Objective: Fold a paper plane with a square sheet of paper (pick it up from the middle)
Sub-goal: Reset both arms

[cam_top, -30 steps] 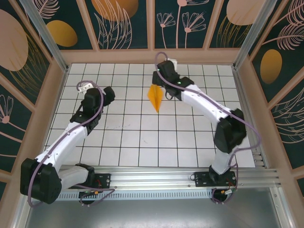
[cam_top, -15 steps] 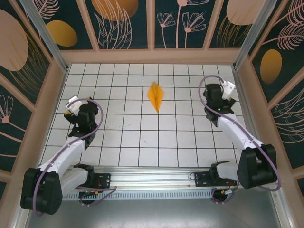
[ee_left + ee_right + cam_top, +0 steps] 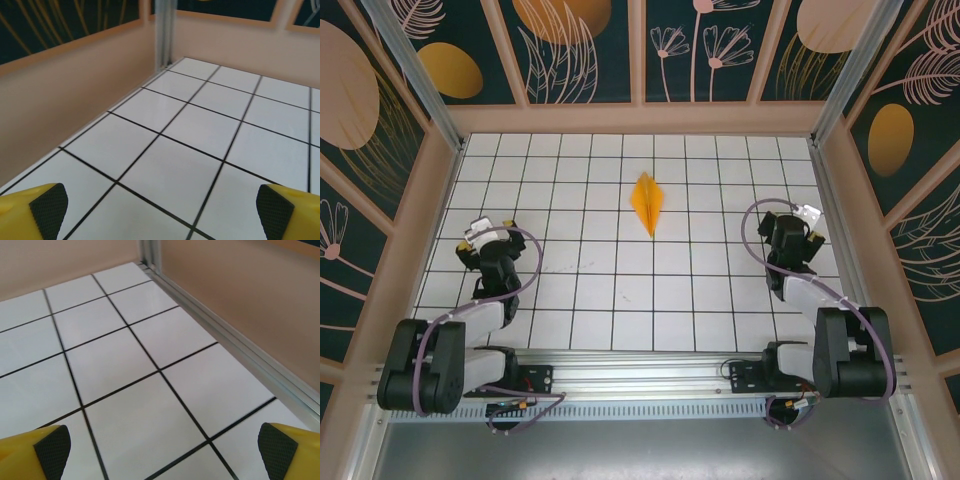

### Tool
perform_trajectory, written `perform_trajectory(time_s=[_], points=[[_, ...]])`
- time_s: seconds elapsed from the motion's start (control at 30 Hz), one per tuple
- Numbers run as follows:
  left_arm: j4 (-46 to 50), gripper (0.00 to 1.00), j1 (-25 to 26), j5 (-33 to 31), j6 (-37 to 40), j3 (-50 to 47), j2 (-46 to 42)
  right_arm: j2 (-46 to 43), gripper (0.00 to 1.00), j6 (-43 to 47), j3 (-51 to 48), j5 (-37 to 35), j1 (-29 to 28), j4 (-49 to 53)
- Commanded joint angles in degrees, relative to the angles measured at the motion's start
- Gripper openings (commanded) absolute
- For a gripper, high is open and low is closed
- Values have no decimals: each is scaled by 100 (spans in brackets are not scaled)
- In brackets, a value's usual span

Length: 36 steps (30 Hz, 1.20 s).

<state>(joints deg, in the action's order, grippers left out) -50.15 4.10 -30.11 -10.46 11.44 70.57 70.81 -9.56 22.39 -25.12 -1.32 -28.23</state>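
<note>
A: Where was the plane?

B: Flat on the bench, in the far half and about midway between the side walls. It was orange-yellow and folded to a narrow dart, with its long sharp tip aimed toward the arms' bases. Nothing touched it.

A: And the left end effector?

B: Well apart from the plane, over the tiles near the bench's left edge, with its arm folded back toward its base. In the left wrist view that end effector stood wide apart. One yellow finger with a black pad sat in the bottom left corner and the other in the bottom right. Only bare white tile lay between them.

A: What lay ahead of it?

B: The tan left wall and a metal post at the far corner.

A: The right end effector?

B: Much the same on the other side, near the right edge and also far from the plane. The right wrist view showed that end effector spread just as wide, pads at both bottom corners, gripping nothing. Beyond it a metal rail ran along the foot of the right wall.
</note>
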Motion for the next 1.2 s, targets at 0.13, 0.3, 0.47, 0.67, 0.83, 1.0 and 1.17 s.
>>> perform_trajectory(time_s=[0.13, 0.3, 0.47, 0.67, 0.83, 1.0, 1.17], points=[[-1978, 98, -332, 1664, 399, -185, 553, 180, 99, 512, -670, 1131, 155, -2363], [-2667, 99, -435, 2033, 384, -142, 1183, 509, 99, 622, -835, 1726, 377, -3042], [-2930, 99, -446, 2077, 386, -13, 1744, 971, 99, 684, -881, 2281, 413, -3582], [-2956, 99, -445, 2036, 394, -21, 1764, 1678, 99, 873, -833, 2326, 240, -4169], [-2921, 98, -445, 2035, 405, 0, 1761, 1744, 99, 833, -955, 2142, 215, -4413], [-2869, 99, -445, 2256, 499, 24, 1759, 1756, 99, 833, -951, 2148, 220, -4434], [-2775, 98, -445, 2369, 534, 73, 1759, 1752, 99, 830, -956, 2151, 218, -4428]])
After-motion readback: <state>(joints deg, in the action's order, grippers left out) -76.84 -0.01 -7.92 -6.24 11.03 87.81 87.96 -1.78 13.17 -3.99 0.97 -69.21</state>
